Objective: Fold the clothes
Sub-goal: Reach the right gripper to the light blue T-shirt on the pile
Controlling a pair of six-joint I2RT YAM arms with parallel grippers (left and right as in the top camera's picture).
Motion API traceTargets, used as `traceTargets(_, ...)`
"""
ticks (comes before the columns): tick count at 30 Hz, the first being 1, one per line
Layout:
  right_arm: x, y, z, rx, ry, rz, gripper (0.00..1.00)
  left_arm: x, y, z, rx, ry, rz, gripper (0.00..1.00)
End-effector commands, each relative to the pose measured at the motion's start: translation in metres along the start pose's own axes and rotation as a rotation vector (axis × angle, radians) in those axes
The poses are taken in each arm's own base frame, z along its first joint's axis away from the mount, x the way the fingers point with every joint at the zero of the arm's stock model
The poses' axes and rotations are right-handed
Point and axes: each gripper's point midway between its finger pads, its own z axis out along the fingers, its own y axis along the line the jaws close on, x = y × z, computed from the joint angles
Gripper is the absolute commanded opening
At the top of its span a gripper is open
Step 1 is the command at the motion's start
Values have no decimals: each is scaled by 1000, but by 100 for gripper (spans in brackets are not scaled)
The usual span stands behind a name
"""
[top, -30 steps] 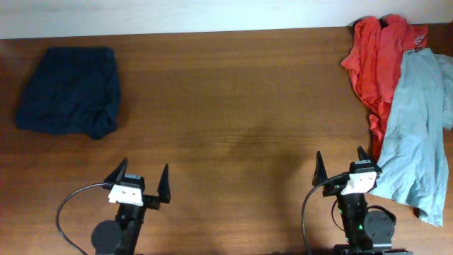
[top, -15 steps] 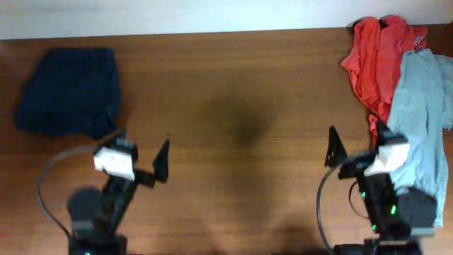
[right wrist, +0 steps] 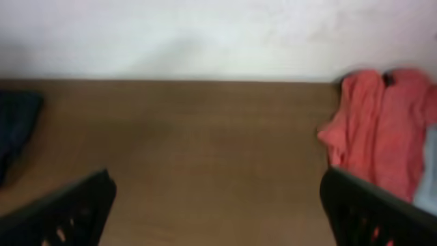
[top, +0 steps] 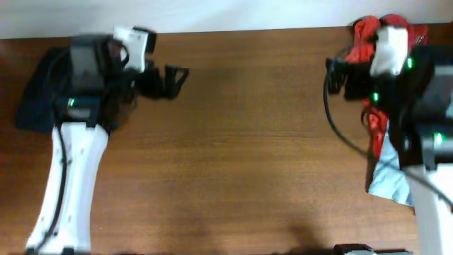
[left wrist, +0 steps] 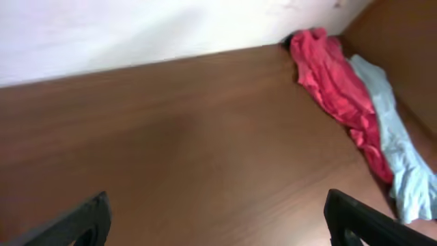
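Overhead view: left gripper (top: 168, 76) and right gripper (top: 340, 76) are hovering near the far edge of the table (top: 248, 156), both standing wide apart and carrying nothing. The navy garment (top: 32, 106) is lying far left, partly under the left arm (top: 67, 163). The red shirt (top: 365, 32) and T-shirt (top: 388, 180) are lying overlapped far right, partly hidden by the right arm (top: 425, 142). A pinch at that overlap is probably risking both layers lifting together, or the pile sliding off the table.

Red shirt (left wrist: 331, 75), blue T-shirt (left wrist: 399, 150) crumpled right; navy garment (top: 32, 110) left.
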Motion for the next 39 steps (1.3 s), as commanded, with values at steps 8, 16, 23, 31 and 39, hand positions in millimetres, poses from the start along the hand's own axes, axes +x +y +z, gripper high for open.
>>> traceTargets(8, 9, -54, 55, 160, 114, 115, 99, 14, 4, 54, 83, 113, -26, 99)
traceTargets(16, 34, -175, 69, 472, 120, 320, 100, 24, 1, 69, 97, 148, -31, 99)
traceTargets(23, 104, -260, 99, 582, 233, 514, 100, 36, -28, 92, 10, 195, 67, 99)
traceTargets(31, 141, -307, 137, 618, 231, 535, 93, 52, -65, 113, -61, 236, 178, 99)
traceTargets(39, 143, -331, 152, 636, 165, 527, 80, 82, -73, 143, -90, 315, 214, 99)
